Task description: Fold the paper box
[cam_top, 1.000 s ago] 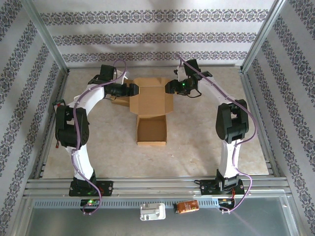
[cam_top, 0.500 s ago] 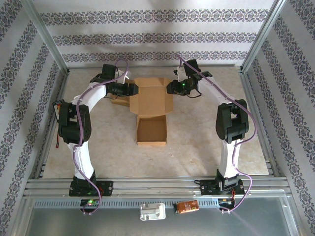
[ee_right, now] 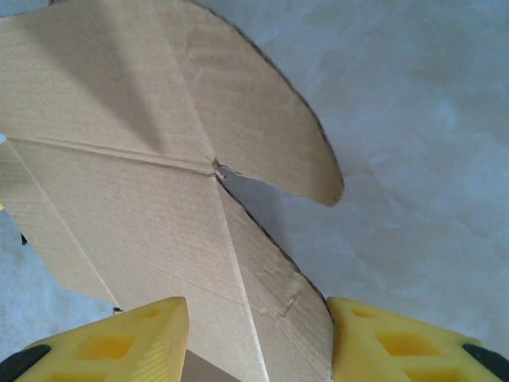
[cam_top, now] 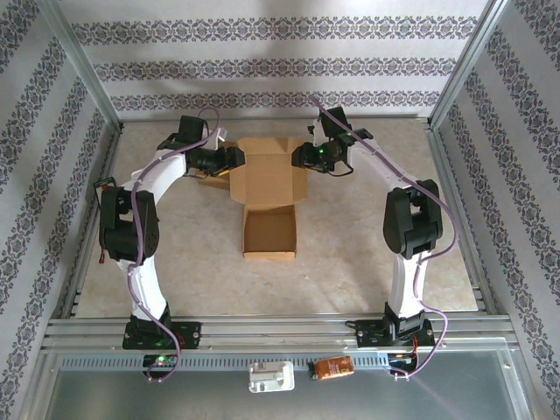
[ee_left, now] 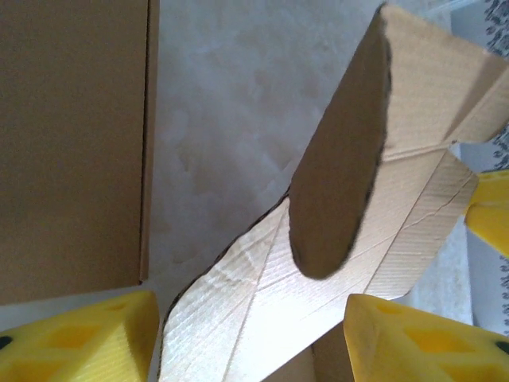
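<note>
The box [cam_top: 269, 197] lies open in the middle of the table [cam_top: 367, 254]. Its tray [cam_top: 269, 233] faces up at the near end. The lid [cam_top: 267, 173] lies flat beyond it, joined to the tray's far wall and stretching away from the arm bases.

The left gripper [cam_top: 234, 158] sits at the box's left side, by the far part of the lid's left edge. The right gripper [cam_top: 301, 156] sits opposite, at the lid's right edge, so the lid lies between the two.

From the left wrist, the yellow left fingers [ee_left: 79, 342] stand apart. The lid's left flap [ee_left: 238, 310] runs up through the gap between them. This flap is creased and lifted off the table, and a rounded tab [ee_left: 342, 175] at its end stands tilted, its shaded face toward the camera. The jaws are spread and clamp nothing. I cannot tell whether either finger touches the flap.

From the right wrist, the right fingers [ee_right: 111, 346] are also apart, with the right flap [ee_right: 159, 223] in the gap. It is creased too, and its own rounded end [ee_right: 262, 135] bends off above the table. These jaws grasp nothing either, and contact cannot be told.

On the box's near side, past the table edge, a white object [cam_top: 270, 377] and an orange object [cam_top: 333, 367] lie side by side on a grey shelf [cam_top: 455, 385].
</note>
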Action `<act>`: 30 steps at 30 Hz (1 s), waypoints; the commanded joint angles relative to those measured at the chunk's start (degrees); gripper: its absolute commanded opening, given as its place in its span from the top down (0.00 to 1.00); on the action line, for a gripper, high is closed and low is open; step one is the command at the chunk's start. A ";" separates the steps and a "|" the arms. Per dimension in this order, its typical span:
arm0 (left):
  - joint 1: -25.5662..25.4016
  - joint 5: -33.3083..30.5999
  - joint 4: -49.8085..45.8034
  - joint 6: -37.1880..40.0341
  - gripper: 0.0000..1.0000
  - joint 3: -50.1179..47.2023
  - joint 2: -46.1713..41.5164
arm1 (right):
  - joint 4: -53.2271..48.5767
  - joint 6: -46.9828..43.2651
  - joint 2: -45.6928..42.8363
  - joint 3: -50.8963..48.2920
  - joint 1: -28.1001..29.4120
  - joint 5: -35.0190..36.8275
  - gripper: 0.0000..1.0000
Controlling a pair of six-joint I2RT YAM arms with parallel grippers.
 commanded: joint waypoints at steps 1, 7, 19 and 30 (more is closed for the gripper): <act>-1.55 -2.05 3.32 -5.08 0.35 -2.40 -4.58 | 1.69 6.38 -3.35 -2.36 1.41 2.72 0.52; -4.79 -8.84 8.49 -10.21 0.34 -8.35 -9.28 | 2.64 12.48 -5.52 -5.36 3.72 6.71 0.51; -7.41 -11.59 19.36 -15.31 0.32 -18.94 -14.98 | 9.13 10.80 -11.83 -13.80 8.71 11.75 0.57; -7.23 -9.48 19.76 -3.51 0.43 -17.85 -14.31 | 11.74 -5.02 -11.47 -11.85 7.97 15.53 0.90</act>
